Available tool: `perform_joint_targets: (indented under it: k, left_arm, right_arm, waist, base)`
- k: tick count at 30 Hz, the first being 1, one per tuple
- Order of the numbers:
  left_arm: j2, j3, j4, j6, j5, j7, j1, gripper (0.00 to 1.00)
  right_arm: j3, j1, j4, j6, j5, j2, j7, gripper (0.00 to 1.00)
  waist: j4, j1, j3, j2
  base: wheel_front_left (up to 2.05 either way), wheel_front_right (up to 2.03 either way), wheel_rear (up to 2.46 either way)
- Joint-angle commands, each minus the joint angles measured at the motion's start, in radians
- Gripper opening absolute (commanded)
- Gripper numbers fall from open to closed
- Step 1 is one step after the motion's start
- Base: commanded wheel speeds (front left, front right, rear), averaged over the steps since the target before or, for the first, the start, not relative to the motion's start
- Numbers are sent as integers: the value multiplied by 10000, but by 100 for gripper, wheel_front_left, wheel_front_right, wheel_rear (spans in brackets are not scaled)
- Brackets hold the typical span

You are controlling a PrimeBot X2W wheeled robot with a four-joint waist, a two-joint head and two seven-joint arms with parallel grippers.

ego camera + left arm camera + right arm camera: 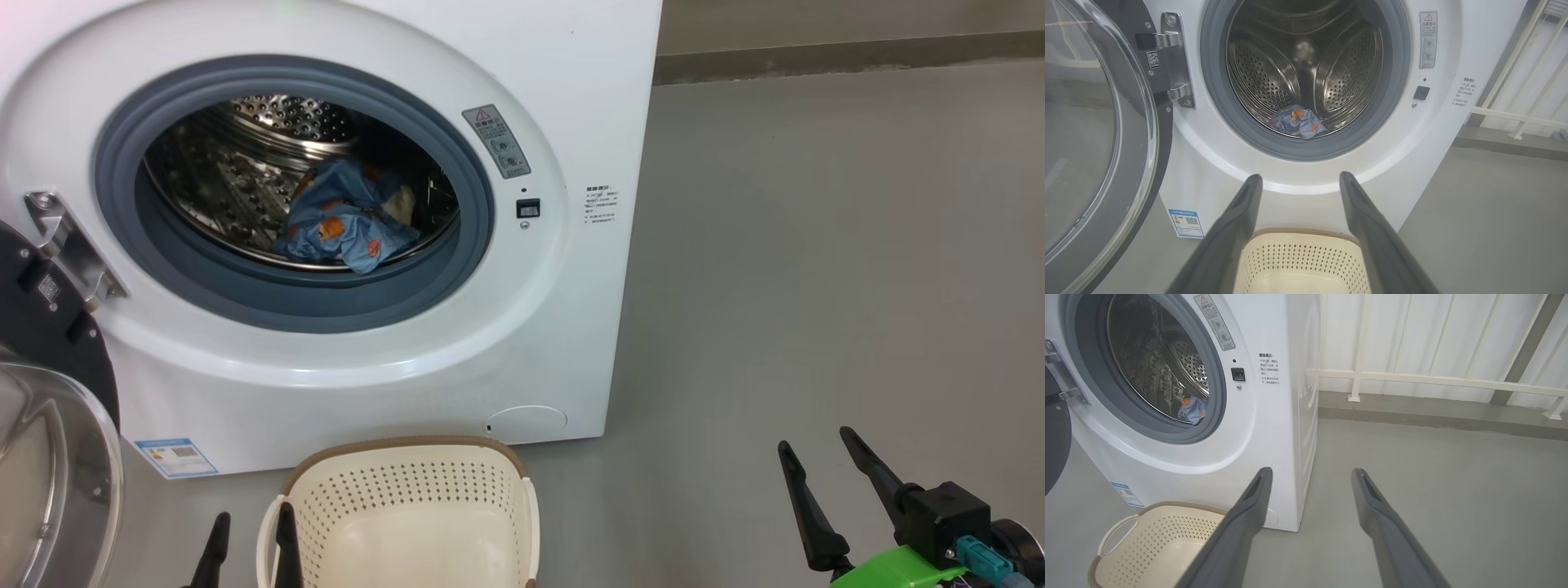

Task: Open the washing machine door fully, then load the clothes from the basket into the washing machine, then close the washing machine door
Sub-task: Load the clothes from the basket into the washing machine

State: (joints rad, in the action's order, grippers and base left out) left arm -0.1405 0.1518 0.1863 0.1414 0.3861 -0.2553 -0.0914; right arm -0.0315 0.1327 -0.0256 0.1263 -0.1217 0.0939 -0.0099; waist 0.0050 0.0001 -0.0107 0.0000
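Observation:
The white washing machine (pixel 571 98) stands with its round door (pixel 49 457) swung wide to the left, glass bowl facing out. The light blue clothes (pixel 347 220) lie bundled at the bottom of the steel drum, and show again as clothes (pixel 1298 120) in the left wrist view. Below the opening sits the cream basket (pixel 408 482), its inside showing bare plastic. My left gripper (pixel 253 514) is open, fingers straddling the basket's left rim; the left gripper (pixel 1300 175) points at the machine front. My right gripper (pixel 815 438) is open over the floor right of the basket (pixel 1167 535), holding nothing.
The metal door hinge (pixel 69 245) sticks out at the left of the opening. Grey floor (pixel 816 286) stretches to the right of the machine. A low kerb (pixel 849 57) and a white railing (pixel 1433 379) run along the back wall.

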Motion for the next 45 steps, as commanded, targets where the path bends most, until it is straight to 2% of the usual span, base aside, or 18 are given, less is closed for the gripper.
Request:
perform_joint_targets:
  k: [1, 15, 22, 28, 35, 45]
  left_arm:
    - [-94, -344, -230, -14, 22, -39, 179, 100]
    - [-213, -150, -137, 121, -33, 382, 414, 100]
    - [-325, -31, 86, 74, -51, 775, 1249, 100]
    - [-667, 29, 339, -14, -103, 1540, 2450, 100]
    - [-1373, -19, 869, -107, -310, 2602, 4534, 100]
    - [-2949, -353, 1789, -382, -550, 4149, 7359, 100]
  right_arm:
    - [-229, -144, -249, 44, -25, 144, -8, 100]
    - [-240, -209, -312, 44, -62, 96, -40, 100]
    - [-303, -502, -360, 44, -177, 30, -86, 100]
    - [-315, -905, -382, 44, -217, -28, -244, 100]
    - [-597, -1678, -77, 44, -271, -137, -594, 100]
    - [-1185, -2749, 985, 44, -668, -371, -1581, 100]
  waist:
    - [9, -1, 2, 0]
    - [-62, -1, 274, 0]
    - [-280, -1, 979, 0]
    - [-571, -1, 2026, 0]
    - [-1212, -1, 3439, 0]
    - [-2531, -1, 4882, 0]
  base:
    - [0, 0, 0]
    - [0, 0, 0]
    - [0, 0, 0]
    - [0, 0, 0]
    - [0, 0, 0]
    - [0, 0, 0]
